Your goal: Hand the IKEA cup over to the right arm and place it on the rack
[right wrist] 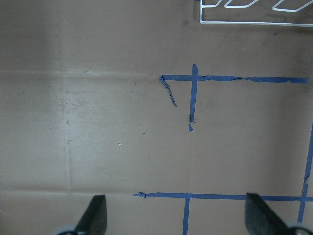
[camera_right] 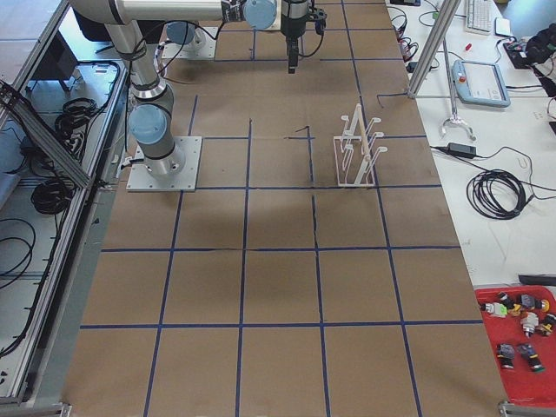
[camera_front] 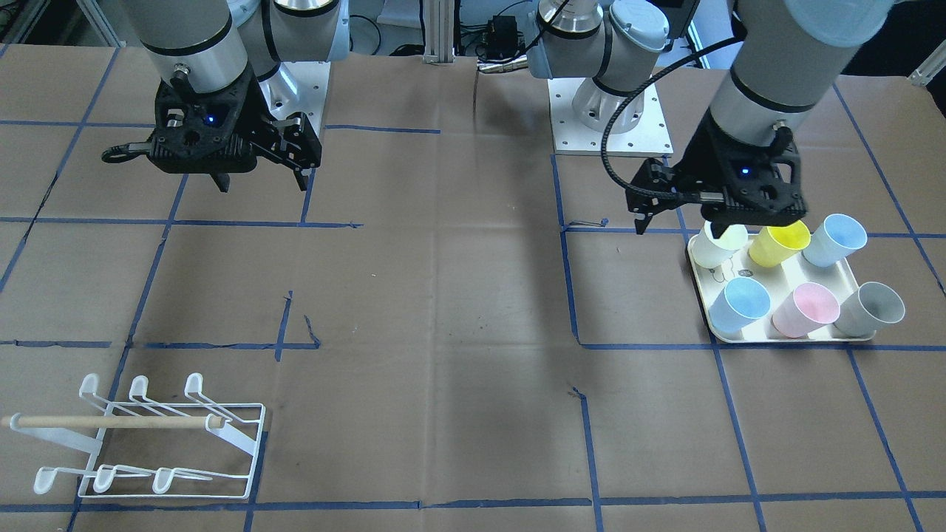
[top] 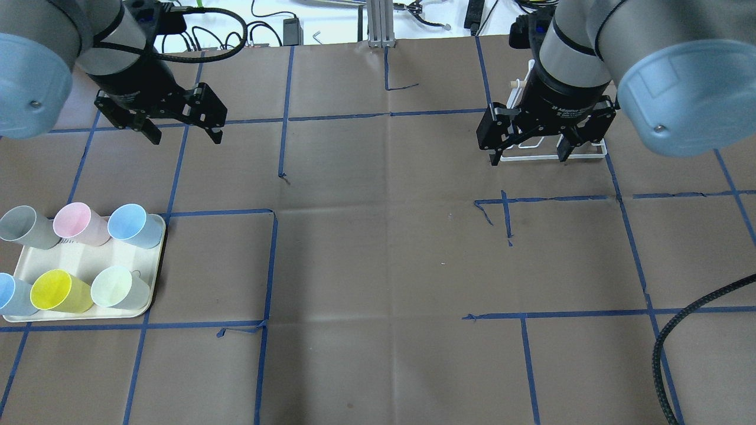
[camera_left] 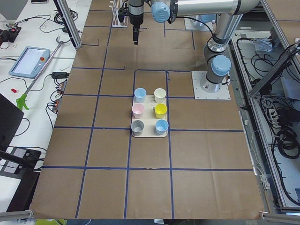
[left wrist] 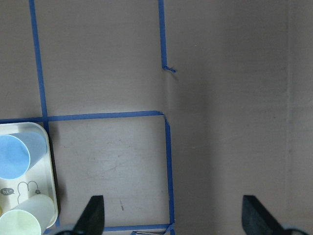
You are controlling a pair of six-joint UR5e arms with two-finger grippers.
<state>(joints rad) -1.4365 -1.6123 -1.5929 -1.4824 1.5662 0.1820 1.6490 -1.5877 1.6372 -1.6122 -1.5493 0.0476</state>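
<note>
Several pastel IKEA cups stand on a cream tray (top: 82,257): grey (top: 20,227), pink (top: 77,223), blue (top: 133,224), yellow (top: 56,290), pale green (top: 117,287) and a second blue one. My left gripper (top: 183,127) hangs open and empty above the table, beyond the tray and slightly to its right. The left wrist view shows its fingertips (left wrist: 95,213) wide apart, with the tray's corner (left wrist: 51,161) at lower left. The white wire rack (camera_front: 162,443) with its wooden dowel stands on the right side. My right gripper (top: 527,158) hovers open in front of it, holding nothing.
Brown paper with a grid of blue tape lines covers the table. Both arm bases (camera_front: 610,122) sit at the robot's edge. In the exterior right view, a red bin (camera_right: 521,334) and cables lie on a side bench beyond the table.
</note>
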